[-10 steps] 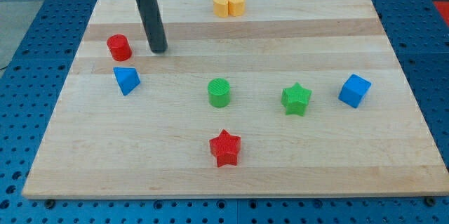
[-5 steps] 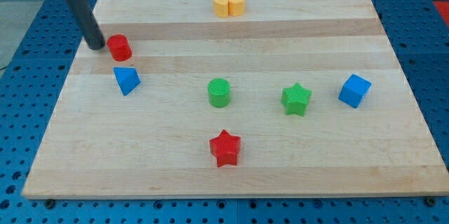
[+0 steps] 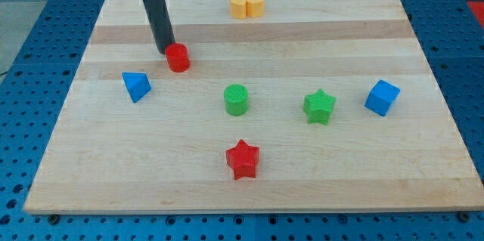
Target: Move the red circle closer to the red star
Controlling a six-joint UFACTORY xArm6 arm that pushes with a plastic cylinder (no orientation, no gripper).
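The red circle (image 3: 178,58) sits on the wooden board (image 3: 249,180) in the upper left part. My tip (image 3: 165,50) is right against its upper-left side. The red star (image 3: 243,159) lies near the view's bottom centre, well below and to the right of the red circle.
A blue triangle (image 3: 136,86) lies below-left of the red circle. A green circle (image 3: 237,100) sits between the red circle and the red star. A green star (image 3: 319,106) and a blue cube (image 3: 382,97) are at the right. Two yellow blocks (image 3: 247,4) sit at the top edge.
My tip went round to the left of the red circle, then swept right, pushing the red circle to the right and slightly down. The other blocks have not moved.
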